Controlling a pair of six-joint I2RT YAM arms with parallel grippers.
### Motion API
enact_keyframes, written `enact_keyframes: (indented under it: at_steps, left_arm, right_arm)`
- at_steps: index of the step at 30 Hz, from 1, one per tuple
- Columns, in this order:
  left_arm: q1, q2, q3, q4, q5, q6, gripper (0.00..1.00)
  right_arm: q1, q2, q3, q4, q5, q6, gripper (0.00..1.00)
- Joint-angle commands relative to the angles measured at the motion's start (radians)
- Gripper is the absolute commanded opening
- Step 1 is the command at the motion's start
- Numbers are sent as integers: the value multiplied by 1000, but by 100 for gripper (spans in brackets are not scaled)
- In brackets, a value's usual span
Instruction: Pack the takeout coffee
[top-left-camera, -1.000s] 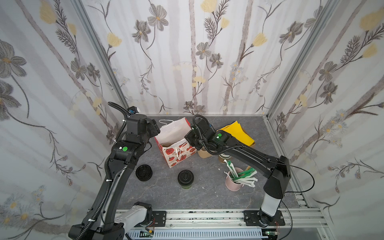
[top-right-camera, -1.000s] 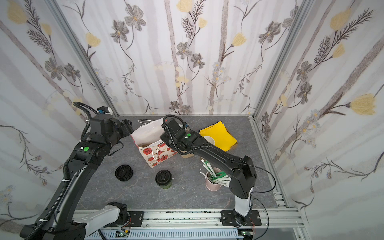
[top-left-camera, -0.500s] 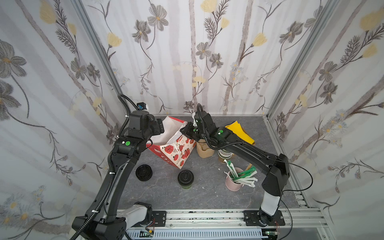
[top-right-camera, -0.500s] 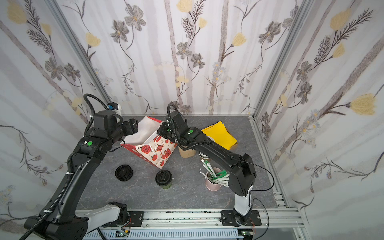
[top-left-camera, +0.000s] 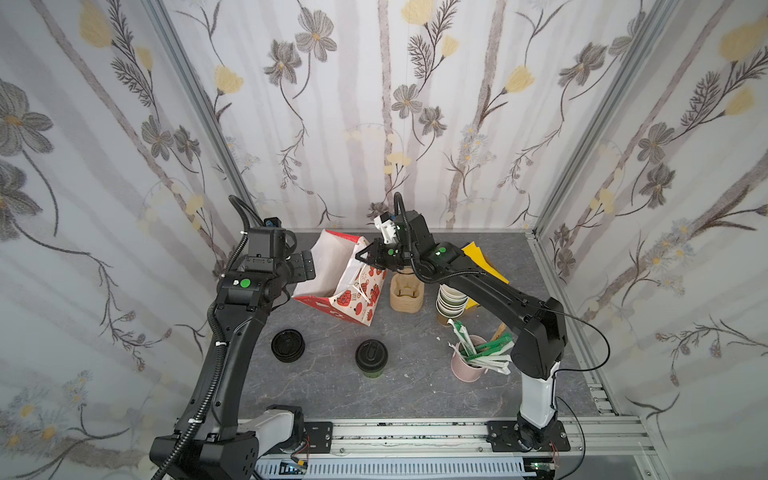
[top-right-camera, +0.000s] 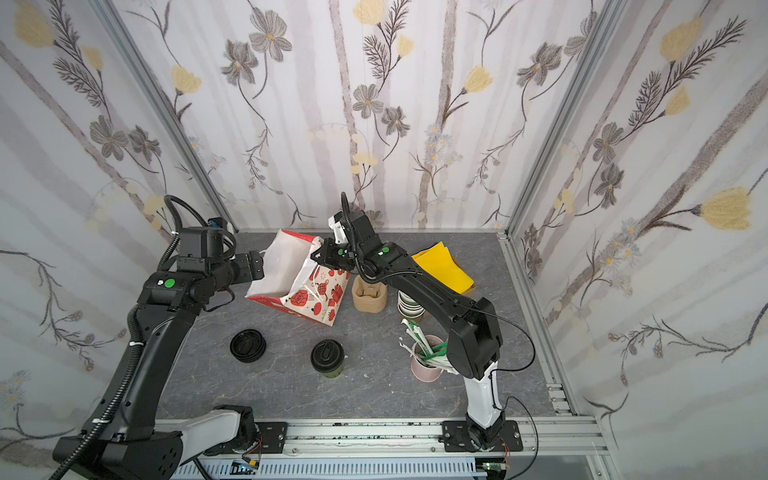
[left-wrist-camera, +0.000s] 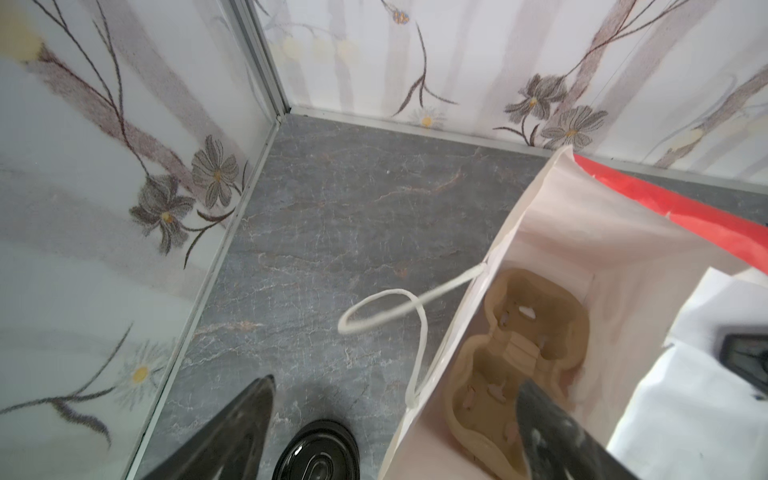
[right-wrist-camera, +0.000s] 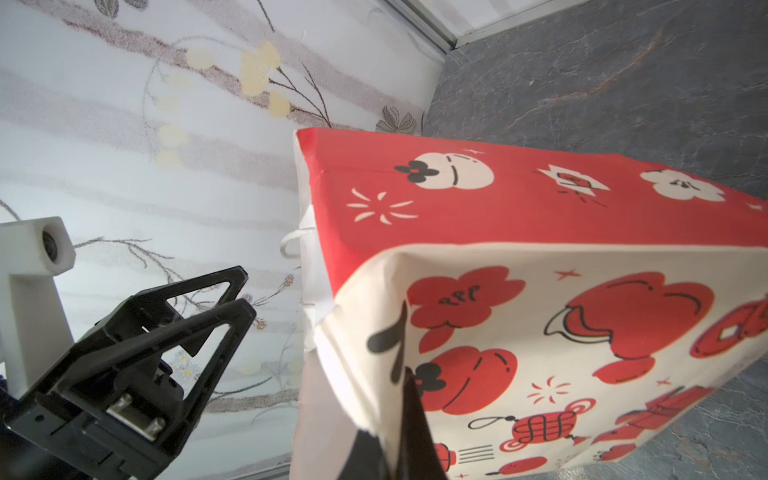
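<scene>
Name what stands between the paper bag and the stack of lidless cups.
A brown pulp cup carrier, between paper bag and lidless cups; both top views show it.

No readable text, brand, number or label appears on any item. The red-and-cream paper gift bag (right-wrist-camera: 540, 332), pinched at its edge by the right gripper (right-wrist-camera: 408, 386), carries printed ornaments only. A diamond emblem (right-wrist-camera: 573, 181) on the red panel, well apart from the fingers (right-wrist-camera: 413, 436), encloses strokes too small to read. Red cloud shapes (right-wrist-camera: 461, 299) on the cream panel near the fingers bear short black marks, not legible characters.
</scene>
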Motion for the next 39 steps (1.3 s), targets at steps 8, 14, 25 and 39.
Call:
enact_keyframes:
  at_steps: [8, 14, 25, 39]
  left_arm:
    - [15, 76, 30, -84, 44, 25, 82]
    - [15, 76, 10, -65, 188, -18, 84]
    - [15, 75, -78, -83, 127, -12, 66]
    - [15, 72, -102, -75, 248, -47, 7]
  right_arm:
    - [-25, 27, 30, -54, -120, -44, 0]
    - [-26, 26, 30, -56, -105, -42, 0]
    - [-25, 26, 30, -63, -93, -35, 0]
    - [-18, 10, 30, -110, -20, -28, 6]
